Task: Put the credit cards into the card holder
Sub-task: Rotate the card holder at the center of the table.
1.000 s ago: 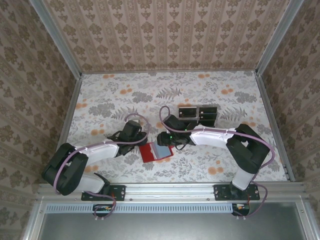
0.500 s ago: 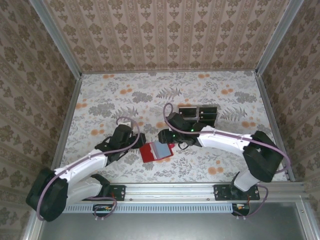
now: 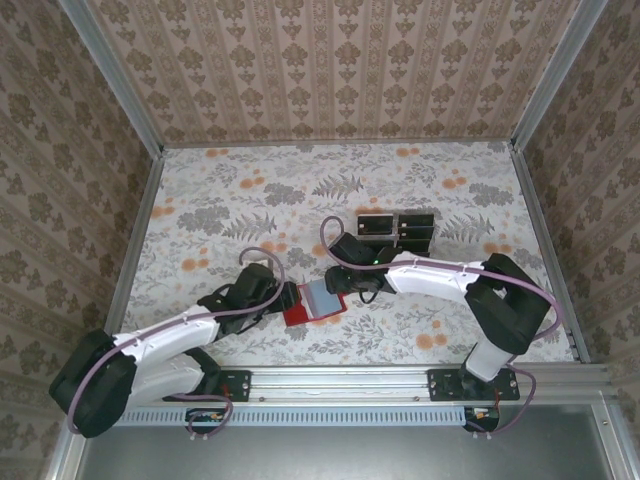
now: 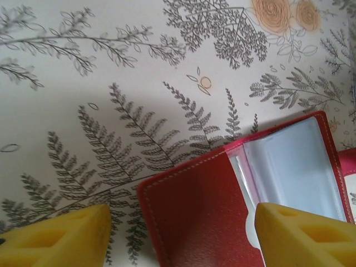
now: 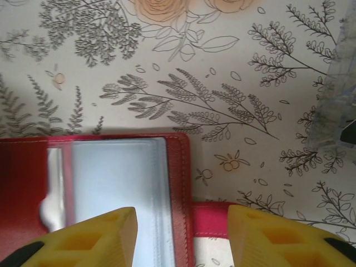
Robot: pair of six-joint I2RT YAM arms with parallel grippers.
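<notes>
The red card holder lies open on the flowered table, its clear inner pockets facing up. My left gripper hovers over its left flap, open, with one yellow finger off the flap's edge and the other over the pockets. At the holder's right edge and red tab is my right gripper, open and holding nothing. The black credit cards stand in a clear tray behind the holder.
The clear divided tray stands just behind my right arm, and its edge shows at the right of the right wrist view. Patterned walls enclose the table on three sides. Bare flowered tabletop stretches to the far left.
My left gripper has opened and moved nearer, up to the holder's left flap. The right gripper has stayed at the holder's right edge.
</notes>
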